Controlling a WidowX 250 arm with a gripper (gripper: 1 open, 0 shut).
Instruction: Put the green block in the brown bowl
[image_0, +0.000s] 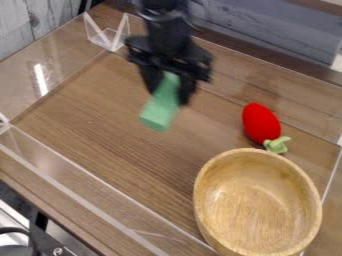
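From where I'm standing, the gripper (163, 88)'s clamped on the green block (162, 108), up at 11 o'clock from the brown bowl (258, 203). Probably light and stiff; mid-length pinch on the long sides should do.

Lighting: bright, even; soft pale sheen on brown wooden tabletop (94, 135), left. Blur: black robot gripper (166, 70) and light green block (164, 104), smeared. Resolution: low.
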